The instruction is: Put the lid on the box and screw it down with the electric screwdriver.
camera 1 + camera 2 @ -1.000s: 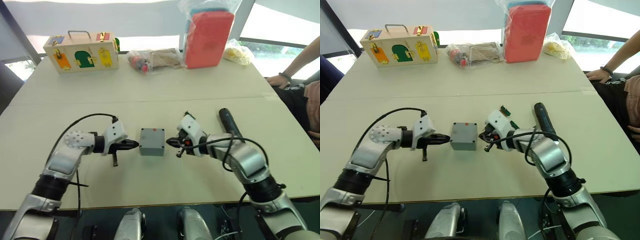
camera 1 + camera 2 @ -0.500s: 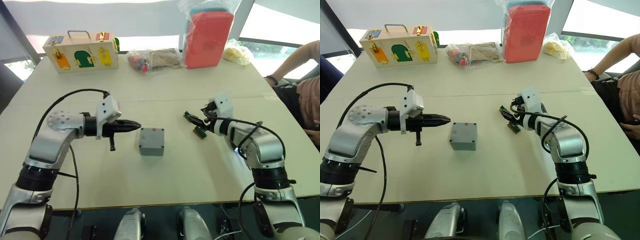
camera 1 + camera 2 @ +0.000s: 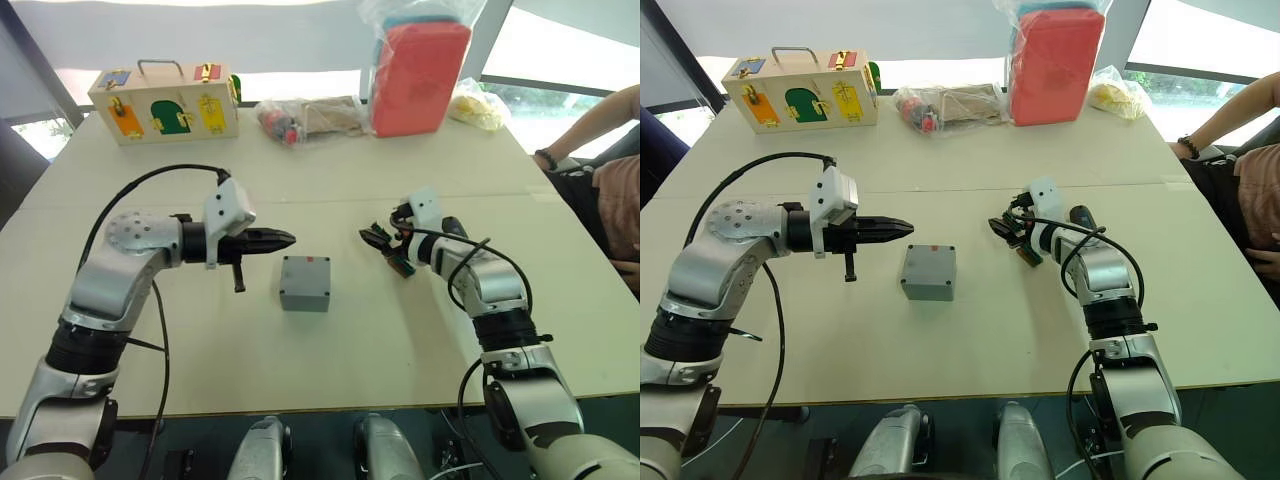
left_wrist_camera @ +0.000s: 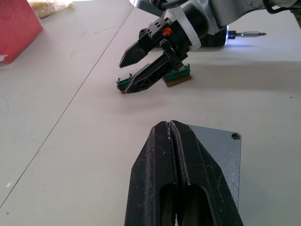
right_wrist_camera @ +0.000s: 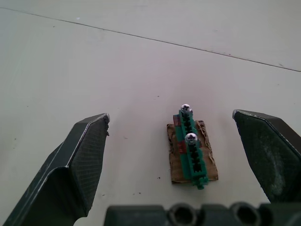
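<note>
Since half a second ago, both arms have shifted a little: the left gripper (image 3: pixel 285 239) has edged rightward and hangs above the table just beyond the box's upper-left corner, while the right gripper (image 3: pixel 1002 226) has drawn in over the small green-and-brown screw-holder pieces (image 5: pixel 191 152). Left to right. Left gripper: two black, matte, tapered plastic fingers (image 4: pixel 181 160) pressed flat together, holding nothing. Small square grey plastic box with its flat grey lid (image 3: pixel 304 282): smooth, hard, sharp-edged; it lies at table centre between the grippers, the lid apparently seated on top with a corner hole visible in the left wrist view and a small red mark on the top face. Right gripper: textured black fingers (image 5: pixel 84 155) spread wide, straddling one green ribbed piece on a brown pad carrying two shiny dome-headed metal screws. Thick black cylindrical electric screwdriver (image 4: pixel 244 34), thin metal bit and lit tip: it lies on the table behind the right forearm, untouched. Pale, matte table top (image 3: pixel 330 380). Judgement: the step in hand seems to be taking a screw; it is best done by lowering straight down, centring on one screw head, and closing gently, since the small slick heads may slip or tip the light holder.
</note>
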